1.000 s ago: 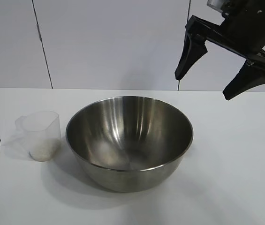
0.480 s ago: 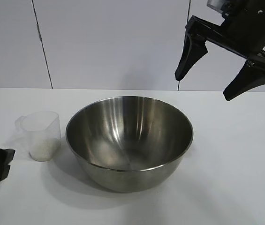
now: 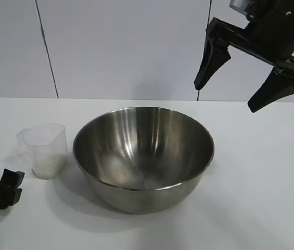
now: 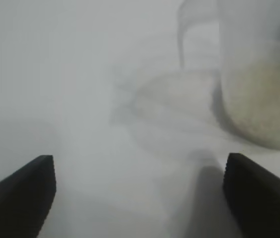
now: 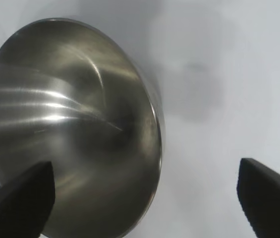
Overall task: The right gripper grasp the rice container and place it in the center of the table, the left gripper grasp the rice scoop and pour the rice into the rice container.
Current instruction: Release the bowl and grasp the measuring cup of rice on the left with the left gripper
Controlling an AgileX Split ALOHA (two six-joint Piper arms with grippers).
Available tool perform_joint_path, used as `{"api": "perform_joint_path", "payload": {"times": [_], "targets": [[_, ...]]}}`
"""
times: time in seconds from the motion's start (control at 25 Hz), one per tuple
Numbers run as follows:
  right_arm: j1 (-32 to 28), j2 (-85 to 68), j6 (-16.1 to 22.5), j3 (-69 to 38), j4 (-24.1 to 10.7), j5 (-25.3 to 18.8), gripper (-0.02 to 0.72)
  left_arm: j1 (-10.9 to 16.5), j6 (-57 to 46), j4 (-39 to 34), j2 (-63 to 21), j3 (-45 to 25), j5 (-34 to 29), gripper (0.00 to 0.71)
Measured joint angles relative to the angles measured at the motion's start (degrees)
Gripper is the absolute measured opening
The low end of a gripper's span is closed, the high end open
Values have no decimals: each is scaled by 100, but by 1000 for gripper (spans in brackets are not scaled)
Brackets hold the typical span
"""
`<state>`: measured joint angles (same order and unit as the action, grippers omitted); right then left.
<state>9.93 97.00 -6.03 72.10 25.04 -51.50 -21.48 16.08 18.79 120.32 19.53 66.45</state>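
steel bowl (image 3: pixel 143 156) upright, rice-filled cup (image 3: pixel 45 151) beside

The exterior camera faces the arms, looking slightly down across the table (image 3: pixel 261 172). The left wrist camera sits low, close to the rice scoop (image 4: pixel 258 89). The right wrist camera looks down from higher, sharing the rice container (image 5: pixel 70 124) with the exterior view.

A robot test bench in a lab, not a kitchen. A bare white table (image 3: pixel 261 172) stands against plain white wall panels (image 3: pixel 126 47), with 2 black robot arms working over it.
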Motion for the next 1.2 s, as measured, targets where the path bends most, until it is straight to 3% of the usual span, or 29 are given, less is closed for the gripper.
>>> {"api": "perform_joint_path", "payload": {"times": [0.2, 0.52, 0.68, 1.2], "targets": [[0, 0, 0, 0, 0, 0, 694, 91, 0, -5, 31, 209, -23, 659], [0, 0, 0, 0, 0, 0, 694, 575, -269, -443, 36, 394, -23, 658], [0, 0, 0, 0, 0, 0, 694, 586, -238, -800, 42, 472, -35, 658], [0, 0, 0, 0, 0, 1, 694, 589, -220, -862, 116, 1051, -42, 658]]}}
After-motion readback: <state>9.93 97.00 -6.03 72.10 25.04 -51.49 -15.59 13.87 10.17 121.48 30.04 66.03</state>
